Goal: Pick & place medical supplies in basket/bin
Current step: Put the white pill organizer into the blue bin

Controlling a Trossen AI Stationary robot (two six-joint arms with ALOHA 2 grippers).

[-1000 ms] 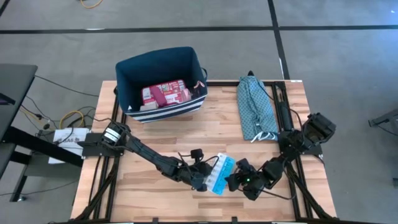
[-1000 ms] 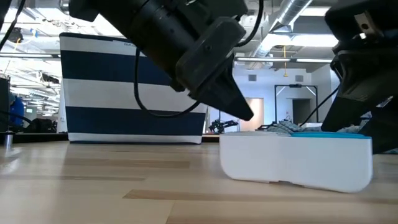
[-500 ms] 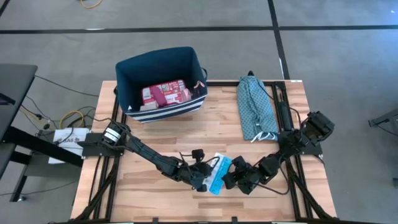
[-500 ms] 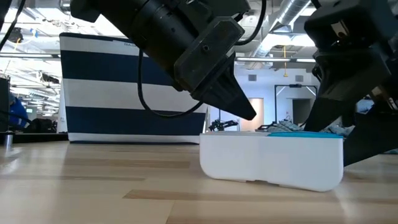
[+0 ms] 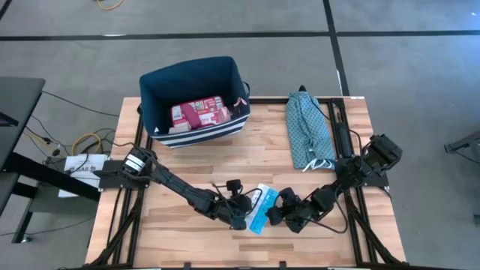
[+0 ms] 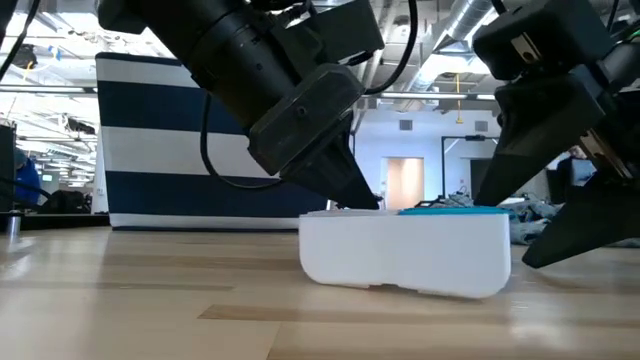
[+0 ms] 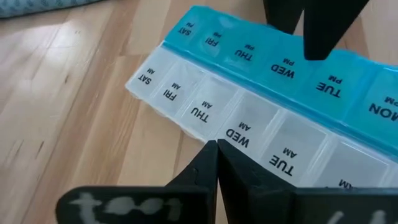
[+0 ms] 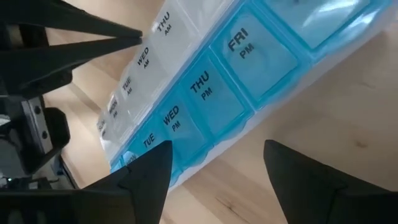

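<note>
Pill organizer [image 5: 256, 209]: flat on the wooden counter [image 5: 195, 161], near the front edge, roughly midway between the two arms, lying at a slant in the high view. It has two rows of lidded cells, one clear-white marked AM and one light blue marked PM, with day labels SAT through MON legible in the left wrist view [image 7: 261, 118]. Left gripper [image 5: 238, 215]: on the white AM side of the organizer, fingers [image 7: 214, 168] brought together into one point, nothing between them; the point meets the organizer's edge at about the WED AM cell. In the low view the same gripper [image 6: 345, 190] comes down at an angle onto the organizer's [image 6: 405, 250] top left corner. Right gripper [image 5: 279, 212]: on the opposite, blue PM side, fingers [image 8: 149, 171] spread apart and holding nothing, the blue row [image 8: 205, 93] lying just ahead of them; from these views I cannot tell whether they touch it. Navy striped bin [image 5: 193, 101]: at the counter's far left, well apart from the organizer, with the red-and-white first-aid case [image 5: 199, 112] lying inside on its floor. Teal patterned cloth bundle [image 5: 307, 129]: lengthwise along the far right of the counter, beside the right arm.
</note>
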